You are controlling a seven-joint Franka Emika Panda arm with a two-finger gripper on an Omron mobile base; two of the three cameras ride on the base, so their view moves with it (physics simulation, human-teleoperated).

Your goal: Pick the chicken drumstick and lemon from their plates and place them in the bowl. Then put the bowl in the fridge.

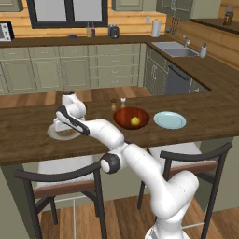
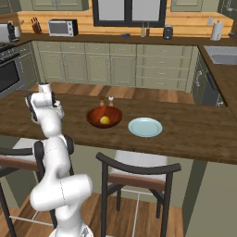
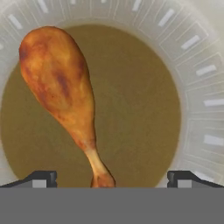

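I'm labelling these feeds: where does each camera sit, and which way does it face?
Left base view: behind the arm's left, facing the counter with bowl; arm rises lower right.
Right base view: behind its right, same counter, bowl and pale plate; arm lower left.
Hand view: on the hand, facing the drumstick on its plate; open pincer tips.

lemon (image 1: pixel 135 121) in bowl (image 1: pixel 124 121), frame centre | empty plate (image 1: pixel 170 120) right of bowl | drumstick (image 3: pixel 61 87) on plate (image 3: pixel 197 78), upper left

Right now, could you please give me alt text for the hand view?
A browned chicken drumstick lies on a white-rimmed plate with a brownish centre, its thin end between the open gripper fingertips.
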